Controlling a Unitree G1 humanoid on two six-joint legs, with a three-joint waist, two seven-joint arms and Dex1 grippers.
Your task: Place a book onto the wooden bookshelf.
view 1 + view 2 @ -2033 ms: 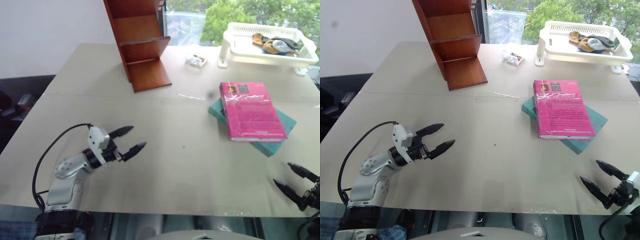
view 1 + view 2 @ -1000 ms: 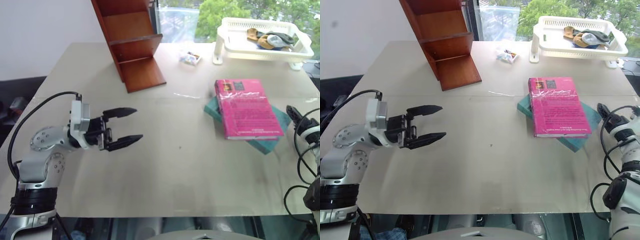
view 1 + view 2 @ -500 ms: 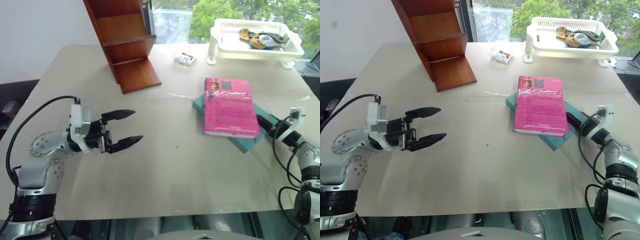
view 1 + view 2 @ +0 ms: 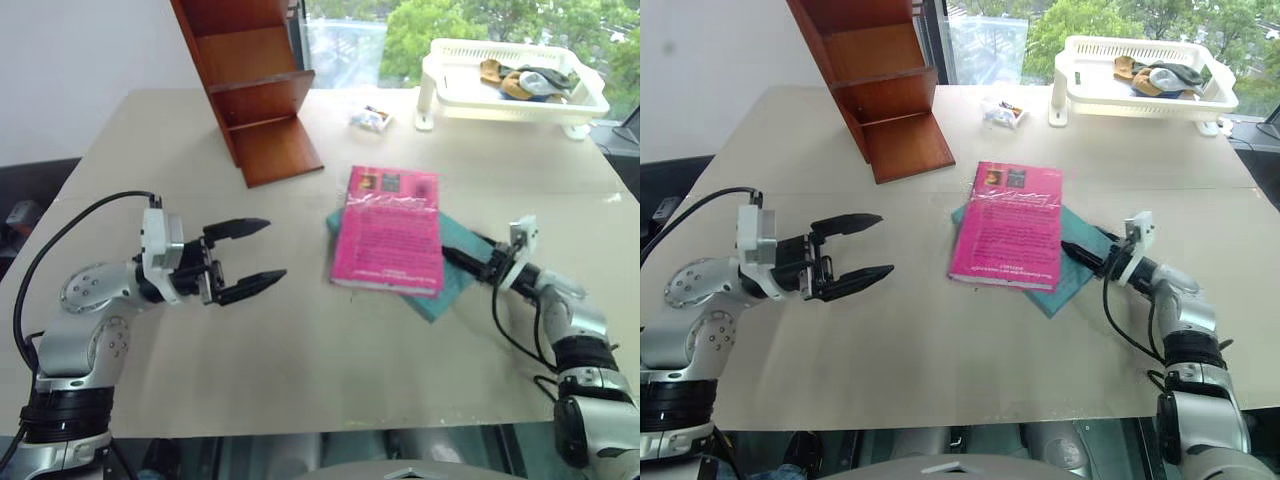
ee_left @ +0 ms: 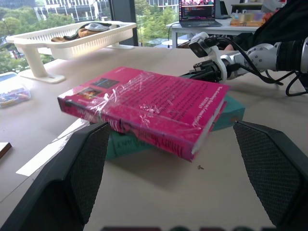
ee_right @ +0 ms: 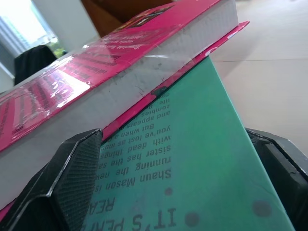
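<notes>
The pink book (image 4: 388, 230) lies flat mid-table on top of a teal book (image 4: 443, 287), slightly askew. My right gripper (image 4: 456, 259) reaches in level from the right, open. Its black fingers (image 6: 72, 178) are spread over the teal cover, right against the pink book's near edge. In the left wrist view the pink book (image 5: 144, 103) faces the camera with the right gripper (image 5: 204, 74) behind it. My left gripper (image 4: 276, 249) hovers open and empty to the left of the books. The wooden bookshelf (image 4: 262, 95) stands at the table's far left.
A white plastic basket (image 4: 450, 85) holding several small items stands at the far right. A small wrapped packet (image 4: 371, 117) lies between it and the shelf. The table's edges run close behind both arms.
My right gripper has swept leftward, level, into the stacked books. Both books have slid left toward the table's middle and turned a little. The left gripper has risen and shifted slightly.
</notes>
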